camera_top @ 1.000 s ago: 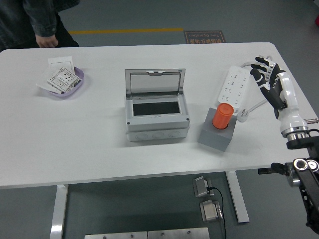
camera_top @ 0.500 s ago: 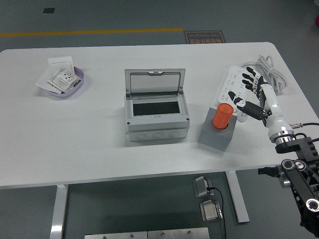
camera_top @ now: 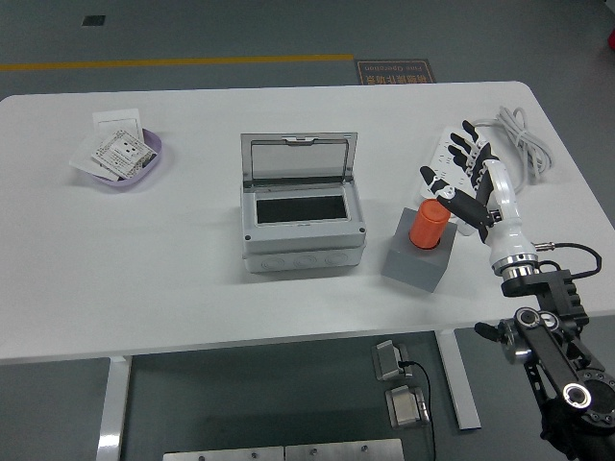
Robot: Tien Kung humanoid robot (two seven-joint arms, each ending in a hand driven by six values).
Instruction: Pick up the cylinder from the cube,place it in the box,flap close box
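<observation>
The cylinder (camera_top: 428,225) stands in the cube (camera_top: 417,259), right of the box (camera_top: 301,217).

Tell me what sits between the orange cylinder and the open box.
Only bare white table, seen in the head view. The orange cylinder stands in its grey cube, right of the open box.

White table (camera_top: 192,279), grey floor (camera_top: 240,29)

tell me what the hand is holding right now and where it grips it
Nothing yet. The right hand is open, fingers spread beside the top of the orange cylinder, which stands in the grey cube.
</observation>
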